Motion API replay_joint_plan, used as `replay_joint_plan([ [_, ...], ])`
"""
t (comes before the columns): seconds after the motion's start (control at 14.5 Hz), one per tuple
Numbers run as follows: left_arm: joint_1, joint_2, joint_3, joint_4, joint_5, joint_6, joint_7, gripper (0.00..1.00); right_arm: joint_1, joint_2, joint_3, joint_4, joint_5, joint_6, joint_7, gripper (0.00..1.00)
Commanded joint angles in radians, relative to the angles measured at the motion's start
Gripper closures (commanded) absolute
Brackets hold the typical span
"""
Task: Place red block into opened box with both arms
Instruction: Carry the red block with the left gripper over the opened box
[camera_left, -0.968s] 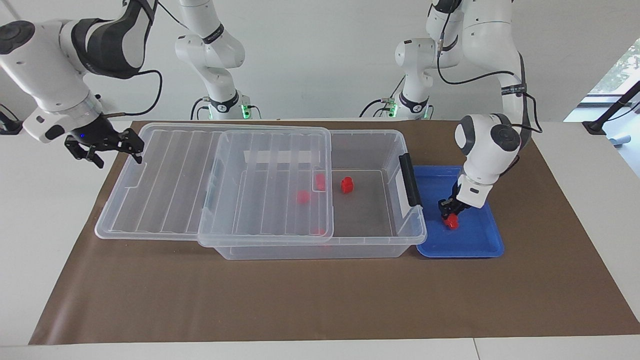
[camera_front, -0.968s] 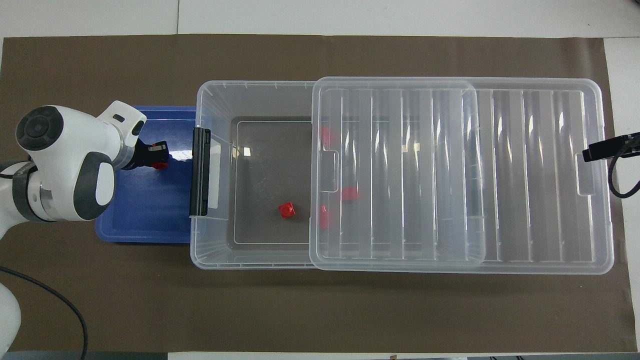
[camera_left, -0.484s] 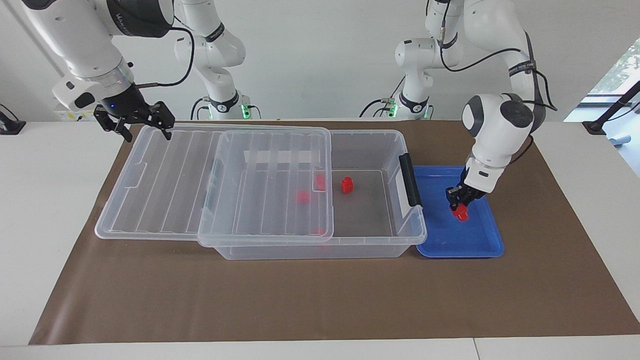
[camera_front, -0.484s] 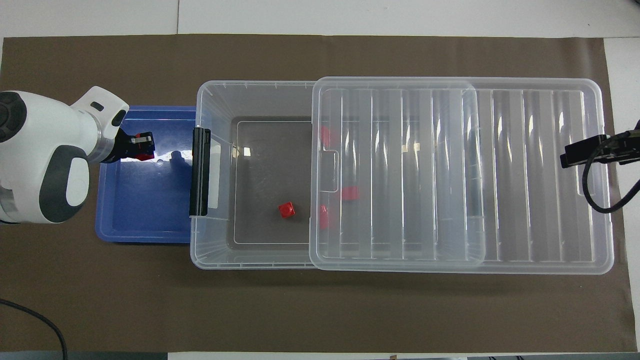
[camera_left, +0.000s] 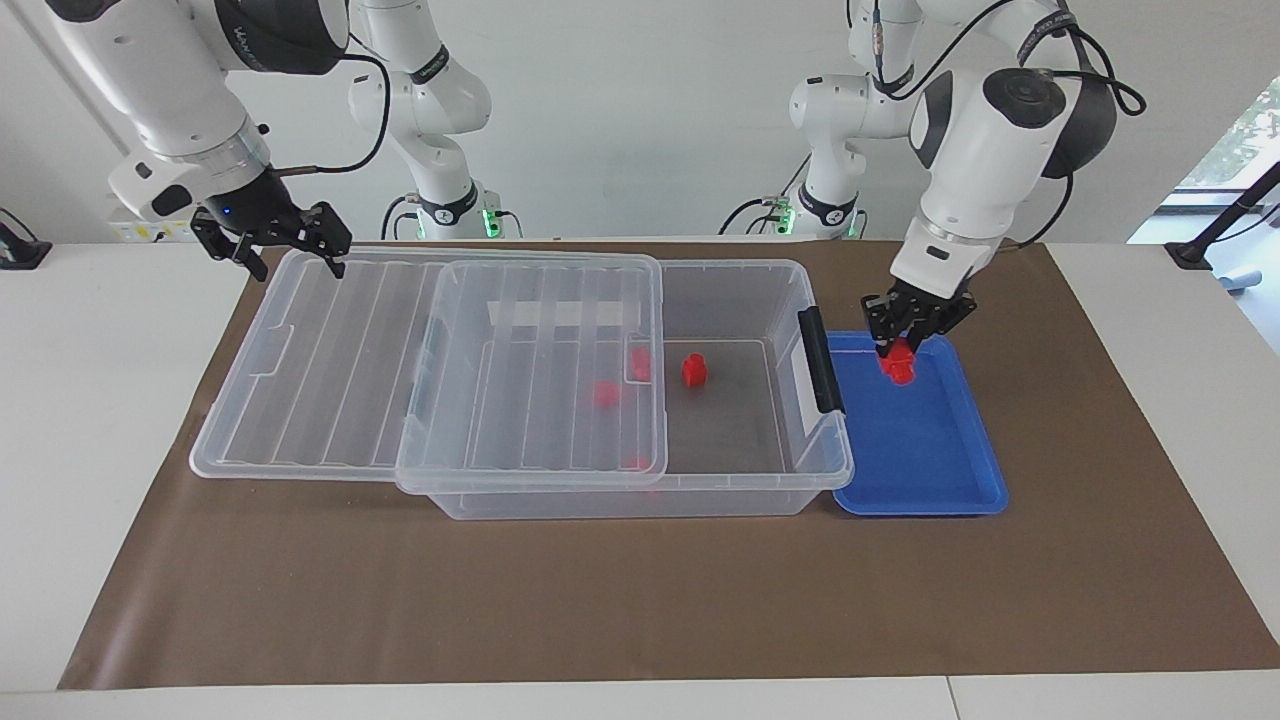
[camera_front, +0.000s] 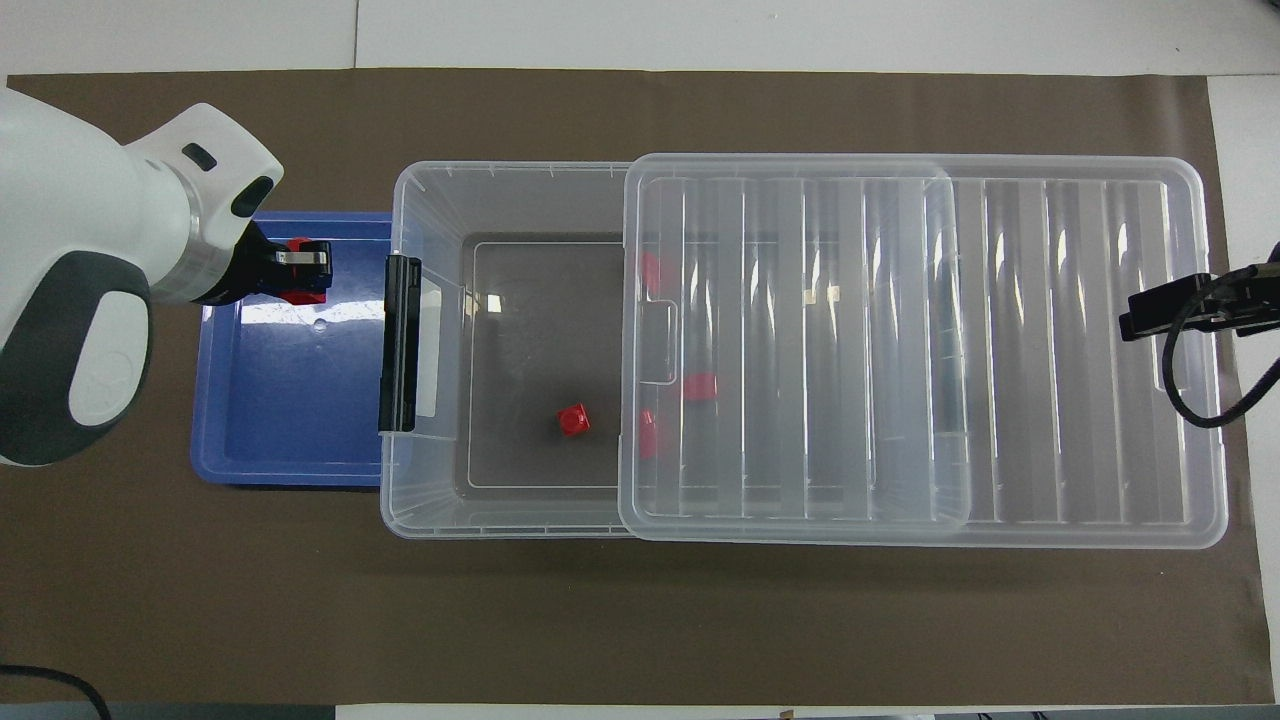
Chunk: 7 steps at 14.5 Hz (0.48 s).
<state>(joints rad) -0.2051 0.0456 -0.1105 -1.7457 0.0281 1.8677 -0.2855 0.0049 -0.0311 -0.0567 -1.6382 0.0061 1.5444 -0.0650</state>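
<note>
A red block (camera_left: 901, 366) (camera_front: 301, 292) hangs clear of the blue tray (camera_left: 920, 470) (camera_front: 290, 420), over the tray's half farther from the robots, with my left gripper (camera_left: 905, 350) (camera_front: 305, 275) shut on it. The clear box (camera_left: 760, 270) (camera_front: 420, 180) stands beside the tray. Its ribbed lid (camera_left: 350, 360) (camera_front: 1000, 350) is slid toward the right arm's end, so the tray-side part is uncovered. Another red block (camera_left: 693, 370) (camera_front: 573, 420) lies on the uncovered floor. My right gripper (camera_left: 295, 262) (camera_front: 1170, 305) hovers open over the middle of the lid's outer end.
More red blocks (camera_left: 606, 393) (camera_front: 699, 386) show through the lid inside the box. A black latch (camera_left: 820, 360) (camera_front: 399, 340) sits on the box wall facing the tray. Brown paper (camera_left: 640, 600) covers the table.
My left gripper has lifted the red block off the tray floor and carried it toward the clear box. My right gripper rose a little at the lid's outer end, then held.
</note>
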Motion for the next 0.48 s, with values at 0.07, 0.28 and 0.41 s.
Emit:
replay_joint_plan([
  [0.07,-0.115,0.026,0.000,0.014,0.024,0.002,-0.144,1.00,-0.005,-0.016,0.005,-0.019,0.000,0.002,0.017,0.00],
  [0.28,-0.175,0.062,-0.002,-0.040,0.024,0.114,-0.236,1.00,-0.006,-0.016,0.005,-0.019,-0.003,0.002,0.017,0.00],
  [0.41,-0.181,0.068,-0.002,-0.093,0.024,0.189,-0.247,1.00,-0.006,-0.015,0.005,-0.019,-0.009,0.003,0.016,0.00],
])
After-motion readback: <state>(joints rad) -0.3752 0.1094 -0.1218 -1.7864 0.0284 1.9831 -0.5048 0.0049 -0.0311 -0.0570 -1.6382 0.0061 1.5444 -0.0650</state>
